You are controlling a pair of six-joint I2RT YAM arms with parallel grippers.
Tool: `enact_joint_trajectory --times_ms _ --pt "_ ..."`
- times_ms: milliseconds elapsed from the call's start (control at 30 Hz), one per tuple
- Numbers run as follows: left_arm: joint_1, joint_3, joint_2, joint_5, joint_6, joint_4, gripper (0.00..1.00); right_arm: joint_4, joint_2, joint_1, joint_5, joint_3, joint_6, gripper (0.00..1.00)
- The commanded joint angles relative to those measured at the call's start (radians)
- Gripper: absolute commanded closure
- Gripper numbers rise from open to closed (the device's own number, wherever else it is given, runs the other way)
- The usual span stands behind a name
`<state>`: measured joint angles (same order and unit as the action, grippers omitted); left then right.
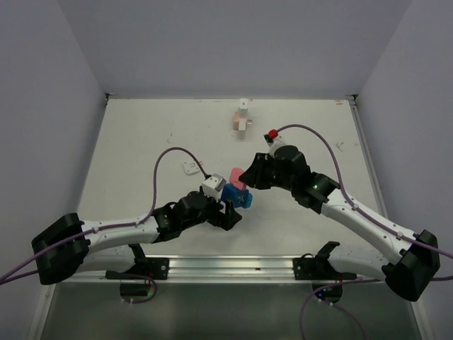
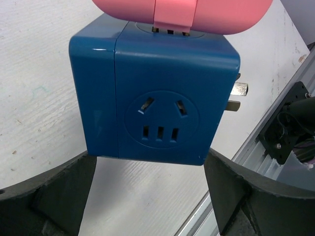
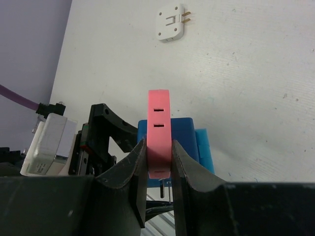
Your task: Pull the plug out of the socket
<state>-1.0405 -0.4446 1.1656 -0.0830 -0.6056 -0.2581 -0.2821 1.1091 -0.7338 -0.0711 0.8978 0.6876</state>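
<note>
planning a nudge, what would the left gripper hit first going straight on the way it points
The blue socket cube: it sits dead ahead of the left gripper, between its open jaws. How much gap remains is unclear, but it looks very close.

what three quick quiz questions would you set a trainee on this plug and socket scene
1. True or false: the right hand is shut on the pink plug.
2. The face of the blue socket cube that is turned toward the left wrist camera shows: A) empty slots, B) a white plug, C) a cable.
3. Which hand stands open astride the cube?
Key: 1 true; 2 A; 3 the left hand.
</note>
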Motion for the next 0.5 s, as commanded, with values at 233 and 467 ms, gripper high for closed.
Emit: enact_joint_trajectory --times_ms 233,467 --pt "-0.004 0.01 -0.058 -0.053 0.075 -0.023 0.0 0.075 -0.049 -0.012 -0.029 -0.007 0.01 1.0" --pt "0.011 -0.022 -0.081 -0.103 0.116 0.006 0.0 0.077 -0.042 -0.042 -0.027 -0.008 -0.007 1.0"
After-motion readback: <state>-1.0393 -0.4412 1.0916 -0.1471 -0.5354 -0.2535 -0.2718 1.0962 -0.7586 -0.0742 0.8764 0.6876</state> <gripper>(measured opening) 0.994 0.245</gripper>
